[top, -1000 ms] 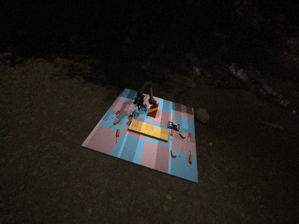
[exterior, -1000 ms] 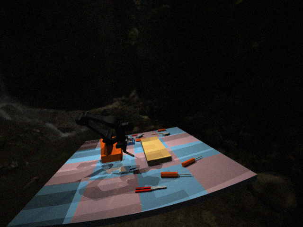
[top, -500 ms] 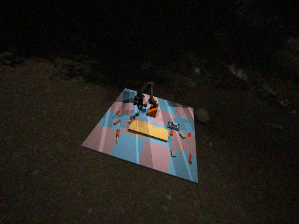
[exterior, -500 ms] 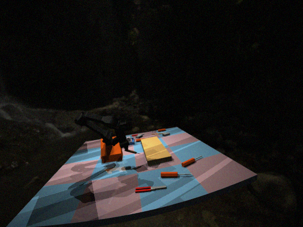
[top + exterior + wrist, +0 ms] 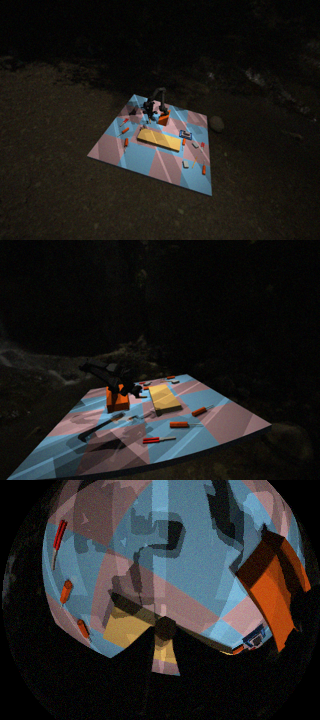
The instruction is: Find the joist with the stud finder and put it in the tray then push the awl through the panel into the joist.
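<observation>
End effector [image 5: 149, 118] [image 5: 136, 395] [image 5: 163, 631] gripping awl [image 5: 149, 121] [image 5: 142, 397] [image 5: 165, 628], apart from yellow panel [image 5: 158, 139] [image 5: 166, 397] [image 5: 120, 628]; stud finder [image 5: 186, 133] [image 5: 257, 639] in blue tray [image 5: 191, 138] [image 5: 245, 644]

ok so from where I'm driving, the arm [image 5: 162, 96] [image 5: 99, 373] is basically all black or really dark charcoal. Slim boxy links, chunkier dark lumps at the joints, pretty angular where the segments meet. The gripper [image 5: 150, 117] [image 5: 163, 631] is just as dark, and on my wrist cam its two fingers look like broad black wedges, narrowing toward the tips. Can't make out any screws or markings from here, way too dim, and cables I honestly can't tell.
</observation>
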Robot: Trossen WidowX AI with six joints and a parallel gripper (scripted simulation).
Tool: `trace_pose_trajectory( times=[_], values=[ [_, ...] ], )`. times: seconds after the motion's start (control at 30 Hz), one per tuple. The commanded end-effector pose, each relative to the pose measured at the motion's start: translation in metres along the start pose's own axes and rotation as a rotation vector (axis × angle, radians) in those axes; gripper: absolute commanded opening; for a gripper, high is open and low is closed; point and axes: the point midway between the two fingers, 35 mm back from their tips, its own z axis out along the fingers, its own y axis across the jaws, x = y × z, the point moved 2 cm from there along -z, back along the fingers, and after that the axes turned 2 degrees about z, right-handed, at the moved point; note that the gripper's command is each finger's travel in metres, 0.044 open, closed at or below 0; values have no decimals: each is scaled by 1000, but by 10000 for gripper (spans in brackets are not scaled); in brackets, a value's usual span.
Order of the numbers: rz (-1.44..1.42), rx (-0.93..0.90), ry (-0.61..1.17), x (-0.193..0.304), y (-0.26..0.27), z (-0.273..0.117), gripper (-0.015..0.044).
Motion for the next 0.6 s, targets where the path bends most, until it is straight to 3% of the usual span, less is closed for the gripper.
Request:
trace_pose_trajectory(
  times=[0.0, 0.57],
  values=[
    [-119, -26, 61, 5, 1, 0, 0],
    [-623, -227, 231, 23, 14, -5, 0]
  ],
)
